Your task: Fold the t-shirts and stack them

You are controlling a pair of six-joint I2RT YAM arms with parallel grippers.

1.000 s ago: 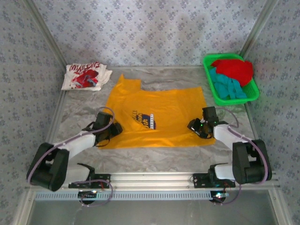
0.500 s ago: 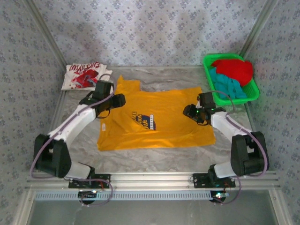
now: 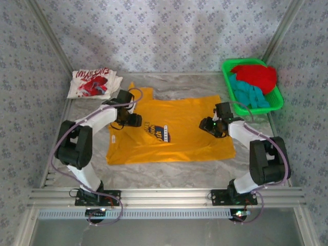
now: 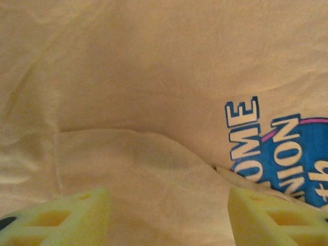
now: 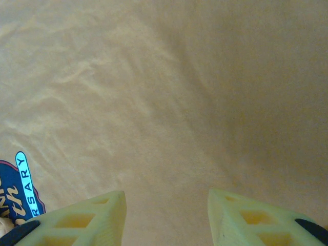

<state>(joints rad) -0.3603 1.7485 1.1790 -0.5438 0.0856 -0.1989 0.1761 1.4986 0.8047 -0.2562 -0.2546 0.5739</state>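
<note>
The left arm point(image 3: 97, 120) rises from its base at the near edge of the desk point(image 3: 169, 171), elbow out toward the left edge, forearm reaching far and inward. The left gripper point(image 3: 134, 119) point(image 4: 166, 220) points down at the desk's left-centre, its jaws wide apart. The right arm point(image 3: 246, 134) mirrors it, elbow by the right edge, forearm angled inward. The right gripper point(image 3: 211, 126) point(image 5: 166, 215) hangs low at right-centre, its jaws apart, though less widely.
</note>
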